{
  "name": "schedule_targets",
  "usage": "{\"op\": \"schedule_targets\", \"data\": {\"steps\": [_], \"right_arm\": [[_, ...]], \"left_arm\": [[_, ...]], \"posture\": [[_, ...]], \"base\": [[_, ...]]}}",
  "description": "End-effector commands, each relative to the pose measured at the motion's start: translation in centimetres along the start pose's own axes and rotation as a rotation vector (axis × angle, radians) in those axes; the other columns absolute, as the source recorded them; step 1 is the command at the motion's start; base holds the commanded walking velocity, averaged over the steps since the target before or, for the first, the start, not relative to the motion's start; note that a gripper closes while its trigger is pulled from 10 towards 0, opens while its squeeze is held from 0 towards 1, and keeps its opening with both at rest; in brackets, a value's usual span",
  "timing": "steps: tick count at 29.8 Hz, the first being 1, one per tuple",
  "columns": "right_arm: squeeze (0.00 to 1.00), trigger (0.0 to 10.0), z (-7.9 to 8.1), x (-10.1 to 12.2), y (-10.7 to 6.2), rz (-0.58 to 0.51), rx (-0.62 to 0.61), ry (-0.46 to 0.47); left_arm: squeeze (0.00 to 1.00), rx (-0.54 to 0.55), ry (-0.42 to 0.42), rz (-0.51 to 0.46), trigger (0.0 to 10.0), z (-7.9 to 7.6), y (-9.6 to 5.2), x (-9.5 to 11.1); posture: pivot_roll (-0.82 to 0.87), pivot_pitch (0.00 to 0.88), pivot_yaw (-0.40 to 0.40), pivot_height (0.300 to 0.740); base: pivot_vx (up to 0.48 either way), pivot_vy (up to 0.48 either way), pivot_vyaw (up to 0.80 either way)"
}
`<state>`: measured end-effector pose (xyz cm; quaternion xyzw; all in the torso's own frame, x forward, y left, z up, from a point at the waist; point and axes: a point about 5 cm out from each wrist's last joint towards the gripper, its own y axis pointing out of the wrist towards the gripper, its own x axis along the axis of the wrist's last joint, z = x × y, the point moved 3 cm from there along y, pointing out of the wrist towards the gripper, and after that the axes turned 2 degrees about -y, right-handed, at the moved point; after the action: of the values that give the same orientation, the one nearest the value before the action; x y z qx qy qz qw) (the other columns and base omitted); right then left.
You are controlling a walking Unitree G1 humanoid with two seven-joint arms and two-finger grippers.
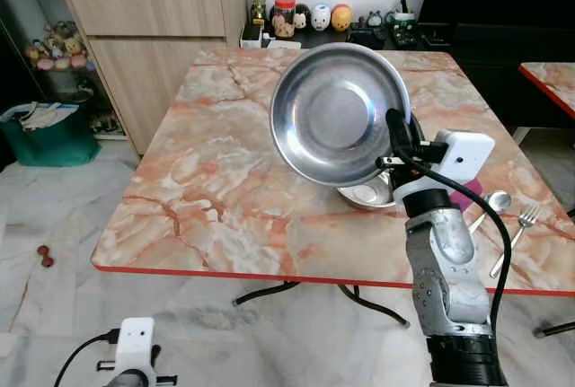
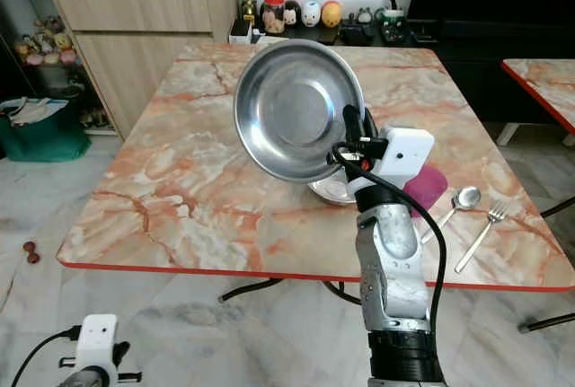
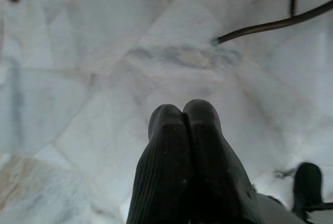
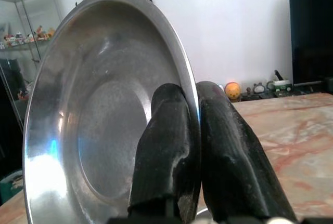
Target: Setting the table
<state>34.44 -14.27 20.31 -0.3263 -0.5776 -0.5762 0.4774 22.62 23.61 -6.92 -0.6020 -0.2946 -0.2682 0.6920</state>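
My right gripper (image 1: 402, 132) is shut on the rim of a steel plate (image 1: 332, 113), holding it tilted on edge above the marble table (image 1: 216, 189). In the right wrist view the two black fingers (image 4: 166, 130) pinch the plate (image 4: 88, 130) rim between them. Under the raised plate a steel bowl (image 1: 367, 194) rests on the table. A purple cup (image 2: 424, 186), a spoon (image 2: 462, 198) and a fork (image 2: 485, 225) lie at the table's right front. My left gripper (image 3: 184, 117) hangs low over the floor, shut and empty.
A wooden cabinet (image 1: 153, 37) stands at the back left. Jars and figurines (image 1: 310, 17) line a low shelf behind the table. A green basket (image 1: 49, 131) sits on the floor at the left. Another table's corner (image 1: 550, 82) is at the right.
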Motion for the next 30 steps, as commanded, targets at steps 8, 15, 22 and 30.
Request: {"op": "schedule_targets", "data": {"steps": [8, 15, 22, 30], "right_arm": [[0.0, 10.0, 0.4, 1.9, 1.1, -0.056, 0.012, -0.01], [0.0, 10.0, 0.7, 2.2, 1.7, -0.064, 0.015, 0.035], [0.0, 10.0, 0.9, 2.3, 2.4, -0.058, 0.021, 0.043], [0.0, 10.0, 1.0, 2.3, 2.4, -0.062, 0.031, 0.042]], "left_arm": [[0.0, -0.021, -0.034, 0.047, 10.0, -0.8, 0.2, -1.6], [0.0, -0.011, -0.084, 0.064, 10.0, -0.5, -0.2, -3.2], [0.0, -0.009, -0.109, 0.072, 10.0, -0.5, -0.4, -3.8], [0.0, -0.005, -0.131, 0.09, 10.0, -0.5, -0.6, -4.5]], "posture": [[-0.04, 0.0, -0.008, 0.732], [-0.03, 0.0, -0.017, 0.732], [-0.03, 0.0, -0.02, 0.732], [-0.04, 0.0, -0.02, 0.732]], "base": [[0.0, 0.0, 0.0], [0.0, -0.298, 0.0], [0.0, -0.309, -0.18], [0.0, -0.31, -0.18]]}}
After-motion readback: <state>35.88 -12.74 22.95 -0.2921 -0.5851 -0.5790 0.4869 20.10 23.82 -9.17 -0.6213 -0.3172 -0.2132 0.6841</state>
